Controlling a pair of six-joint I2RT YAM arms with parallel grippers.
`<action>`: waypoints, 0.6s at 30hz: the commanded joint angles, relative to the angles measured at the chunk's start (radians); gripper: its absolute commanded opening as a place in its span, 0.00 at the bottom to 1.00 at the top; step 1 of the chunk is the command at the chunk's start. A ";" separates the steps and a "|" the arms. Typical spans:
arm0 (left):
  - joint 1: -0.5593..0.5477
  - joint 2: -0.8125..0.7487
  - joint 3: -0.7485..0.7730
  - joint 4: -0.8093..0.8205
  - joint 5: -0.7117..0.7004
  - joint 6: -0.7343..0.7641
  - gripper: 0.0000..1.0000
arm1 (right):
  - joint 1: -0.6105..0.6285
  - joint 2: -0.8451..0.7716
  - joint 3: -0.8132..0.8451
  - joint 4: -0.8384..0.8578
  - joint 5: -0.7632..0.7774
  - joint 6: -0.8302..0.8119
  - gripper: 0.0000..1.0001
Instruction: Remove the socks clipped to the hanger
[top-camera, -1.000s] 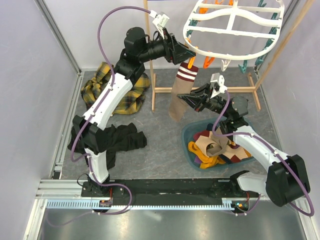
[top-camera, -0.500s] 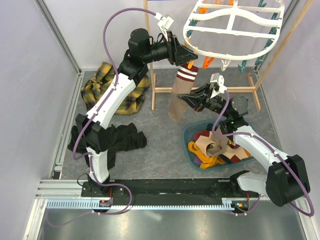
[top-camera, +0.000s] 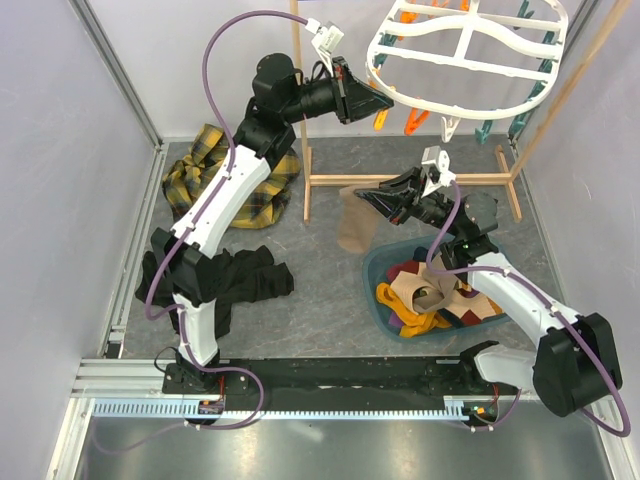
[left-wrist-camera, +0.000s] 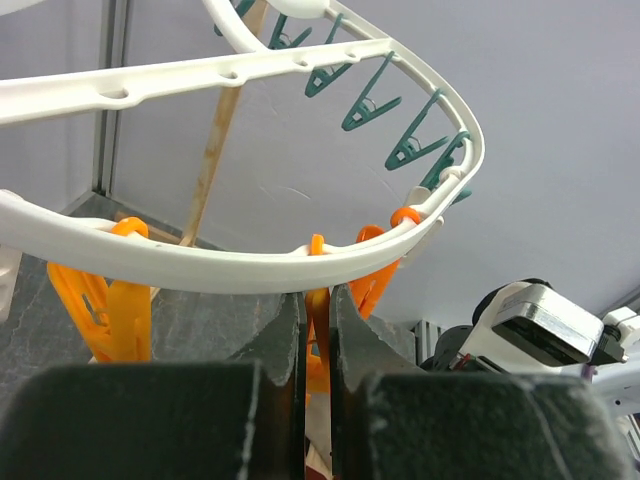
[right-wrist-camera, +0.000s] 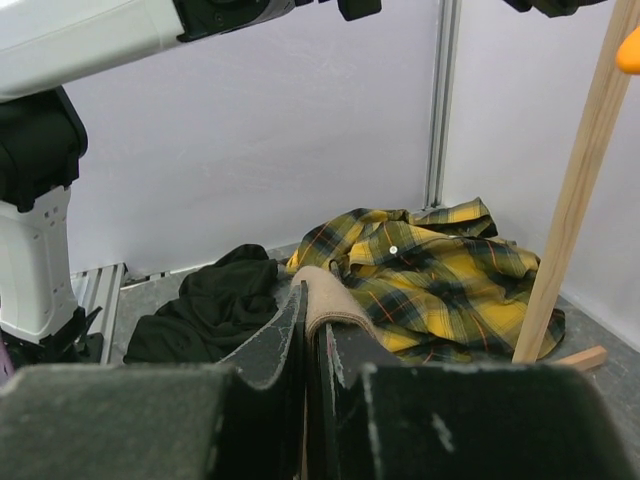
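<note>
Sock (top-camera: 350, 225) — beige, clear of the hanger (top-camera: 470, 100) — drooped lengthwise from the clenched right tool (top-camera: 368, 195), the basin (top-camera: 372, 268) just beside it toward the tabletop's (top-camera: 320, 300) near edge; left tool (left-wrist-camera: 315, 300) pinched 1 orange clip (left-wrist-camera: 317, 262).

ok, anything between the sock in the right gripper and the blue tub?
Nothing visible. The beige sock hangs from the right gripper, clear of the hanger, just beside the blue tub's far-left rim. Only the right arm itself crosses the tub.
</note>
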 joint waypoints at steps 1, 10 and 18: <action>-0.005 0.016 0.029 0.035 0.012 -0.020 0.02 | -0.001 -0.030 0.009 0.027 0.024 0.062 0.14; -0.004 -0.087 -0.176 0.064 -0.178 0.072 0.61 | 0.001 -0.102 -0.077 -0.219 0.268 0.216 0.08; -0.002 -0.311 -0.495 0.058 -0.419 0.209 0.86 | 0.001 -0.256 -0.070 -0.737 0.579 0.202 0.00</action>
